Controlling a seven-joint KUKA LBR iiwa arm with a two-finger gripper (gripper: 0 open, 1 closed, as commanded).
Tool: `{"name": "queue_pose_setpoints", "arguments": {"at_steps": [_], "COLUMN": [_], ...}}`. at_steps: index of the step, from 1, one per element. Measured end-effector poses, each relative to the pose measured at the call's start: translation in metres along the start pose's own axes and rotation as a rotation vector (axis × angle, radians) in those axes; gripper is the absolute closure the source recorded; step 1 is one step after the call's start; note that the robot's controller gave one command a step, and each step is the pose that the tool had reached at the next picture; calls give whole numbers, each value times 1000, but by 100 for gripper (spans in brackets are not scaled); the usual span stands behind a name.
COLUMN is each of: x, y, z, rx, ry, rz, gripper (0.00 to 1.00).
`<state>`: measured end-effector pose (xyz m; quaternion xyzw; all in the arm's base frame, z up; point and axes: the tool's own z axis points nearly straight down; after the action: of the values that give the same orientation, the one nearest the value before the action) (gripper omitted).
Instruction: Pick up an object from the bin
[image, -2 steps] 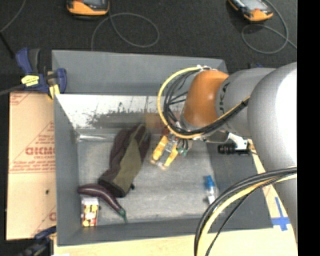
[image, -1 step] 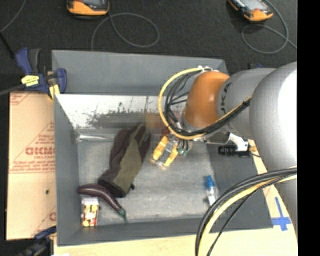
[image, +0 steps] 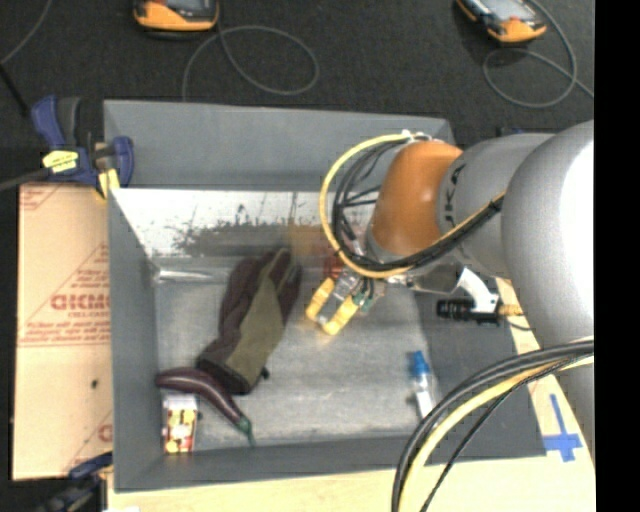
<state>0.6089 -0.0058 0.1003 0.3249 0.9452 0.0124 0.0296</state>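
My end effector (image: 350, 292) hangs over empty floor toward the bin's (image: 200, 225) back wall, grip state I cannot tell, with a dark glove (image: 255, 315) just left and bare floor in front.

I'm looking at a bulky arm (image: 545, 215) that is showing smooth, rounded silver-grey casings. A glossy orange cover (image: 415, 195) is capping its wrist, and black and yellow cables (image: 338, 205) are looping around that dome. More dark cables (image: 470, 420) are arcing lower down. A small black-and-white fitting (image: 470, 300) is jutting out, and the tool (image: 350, 292) is showing dark beneath the cover.
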Motion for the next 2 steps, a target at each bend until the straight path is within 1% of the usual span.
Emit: {"name": "queue_pose_setpoints", "arguments": {"at_steps": [1, 2], "x": [4, 5], "y": [-5, -10], "z": [-10, -43], "rx": [7, -1], "ry": [2, -4], "rz": [-13, -266], "gripper": [100, 100]}}
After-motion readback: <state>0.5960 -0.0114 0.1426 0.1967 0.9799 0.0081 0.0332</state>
